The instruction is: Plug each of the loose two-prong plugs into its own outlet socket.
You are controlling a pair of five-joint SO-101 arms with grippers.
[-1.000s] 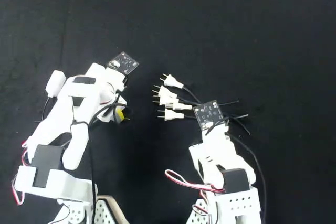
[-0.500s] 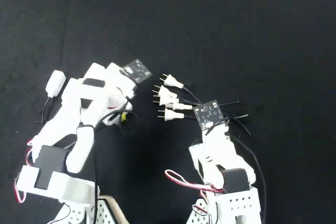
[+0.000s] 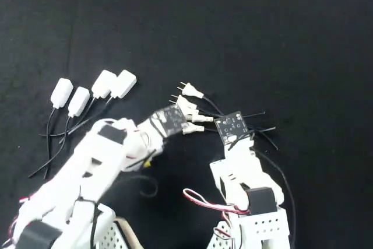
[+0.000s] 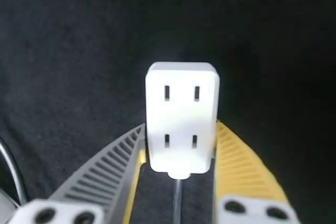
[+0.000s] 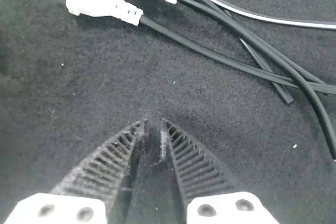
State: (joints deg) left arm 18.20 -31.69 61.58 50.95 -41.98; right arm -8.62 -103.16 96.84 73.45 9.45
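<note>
A white outlet socket (image 4: 182, 119) with two pairs of slots sits between the grey and yellow fingers of my left gripper (image 4: 180, 132), which is shut on it above black cloth. In the high view the left arm (image 3: 111, 150) stretches toward the table's middle, its wrist board beside the white two-prong plugs (image 3: 187, 109), which lie in a cluster with prongs pointing left. More white sockets (image 3: 93, 93) lie in a row at the left. My right gripper (image 5: 152, 129) is shut on nothing, low over the cloth, a short way from two plugs (image 5: 100, 1) and their black cables (image 5: 247, 40).
Black cables (image 3: 58, 138) trail from the sockets toward the front left. Others (image 3: 262, 129) spread right of the right arm (image 3: 242, 170). The black cloth covers the whole table; equipment stands beyond its far edge.
The left arm has swung from the sockets at the left toward the plugs in the middle, uncovering three more sockets. The right arm has not moved.
</note>
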